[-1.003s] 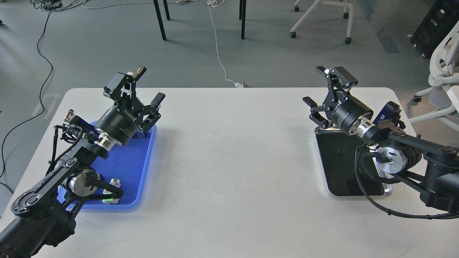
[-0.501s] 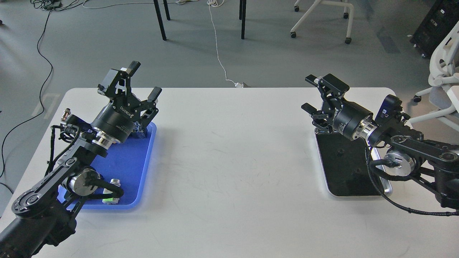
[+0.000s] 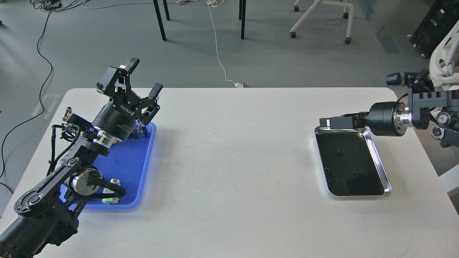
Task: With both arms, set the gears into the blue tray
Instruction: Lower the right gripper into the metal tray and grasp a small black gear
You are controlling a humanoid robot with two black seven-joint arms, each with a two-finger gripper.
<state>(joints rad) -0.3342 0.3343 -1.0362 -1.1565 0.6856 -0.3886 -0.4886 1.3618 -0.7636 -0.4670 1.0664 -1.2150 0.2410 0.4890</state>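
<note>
The blue tray [image 3: 132, 168] lies at the table's left, partly under my left arm. Above the tray's far end my left gripper [image 3: 144, 78] is raised and open, with nothing between its fingers. Three tiny dark gears [image 3: 340, 151] [image 3: 355, 172] rest on the black floor of the metal-rimmed tray [image 3: 381, 161] at the right. My right gripper [image 3: 327, 122] reaches in level from the right and points left over that tray's far edge. It is seen edge-on, so its fingers cannot be told apart. Nothing shows in its grasp.
A push-button switch with a silver cap [image 3: 115, 182] and green base [image 3: 107, 198] sits at the blue tray's near end, beside my left arm's elbow. Dark parts [image 3: 138, 133] lie at that tray's far end under the left gripper. White table [image 3: 233, 161] spans between the trays.
My right arm has pulled back to the right and turned, so its gripper now lies level and edge-on over the metal tray's far edge. The left gripper rose slightly and stays open.
</note>
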